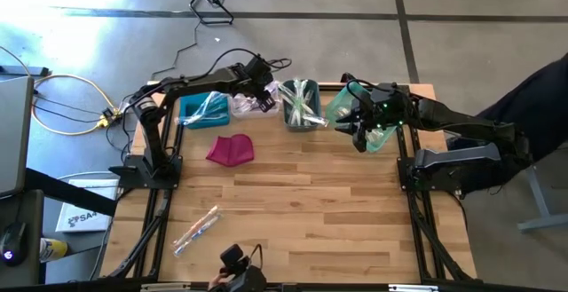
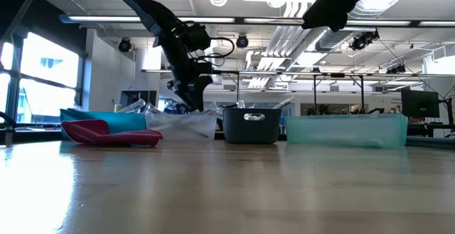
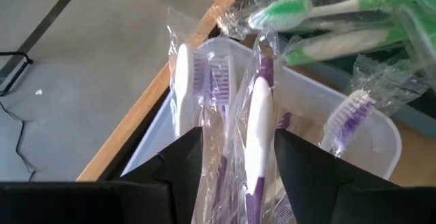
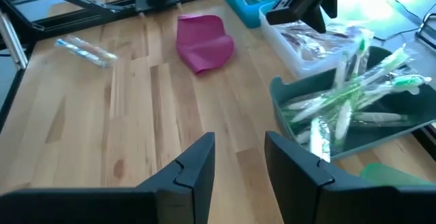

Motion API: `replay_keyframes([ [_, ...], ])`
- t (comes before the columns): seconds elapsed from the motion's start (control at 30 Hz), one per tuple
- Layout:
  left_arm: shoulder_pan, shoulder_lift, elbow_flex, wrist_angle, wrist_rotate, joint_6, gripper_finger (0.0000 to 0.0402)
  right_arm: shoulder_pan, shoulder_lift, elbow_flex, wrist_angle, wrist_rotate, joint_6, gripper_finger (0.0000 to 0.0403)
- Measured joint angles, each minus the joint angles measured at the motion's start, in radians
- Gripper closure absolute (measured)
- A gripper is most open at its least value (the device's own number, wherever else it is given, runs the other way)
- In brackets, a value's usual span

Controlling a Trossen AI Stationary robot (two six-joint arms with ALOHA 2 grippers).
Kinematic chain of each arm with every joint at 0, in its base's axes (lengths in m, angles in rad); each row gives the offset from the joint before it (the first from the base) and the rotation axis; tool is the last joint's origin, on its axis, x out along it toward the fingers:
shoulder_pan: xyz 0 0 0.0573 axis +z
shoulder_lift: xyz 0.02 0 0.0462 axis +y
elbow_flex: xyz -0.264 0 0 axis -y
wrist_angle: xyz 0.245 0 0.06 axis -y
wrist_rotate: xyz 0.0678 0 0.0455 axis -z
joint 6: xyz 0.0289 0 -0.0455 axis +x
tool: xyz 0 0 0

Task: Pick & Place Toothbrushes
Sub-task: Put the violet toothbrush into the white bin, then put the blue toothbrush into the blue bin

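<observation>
Purple toothbrushes (image 3: 259, 122) lie in the clear bin (image 3: 368, 139) under my left gripper (image 3: 238, 156), fingers partly open, holding nothing. Two more toothbrushes (image 1: 197, 228) wait far from that bin, unsorted. My right gripper (image 4: 238, 156) is open, empty.

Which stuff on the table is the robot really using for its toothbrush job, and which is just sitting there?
Part of the job:
- purple toothbrushes in the clear bin, left gripper over them
- green toothbrushes in the grey bin
- wrapped toothbrushes lying loose on the table

Just lying about:
- magenta pouch
- cables on the floor
</observation>
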Motion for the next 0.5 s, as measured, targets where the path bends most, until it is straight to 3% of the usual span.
replay_keyframes([
  [0.5, 0.000, -0.118, 0.000, -0.094, 0.009, -0.058, 0.0224, 0.000, 0.000, 0.000, 0.031, -0.001, -0.003, 0.0282],
])
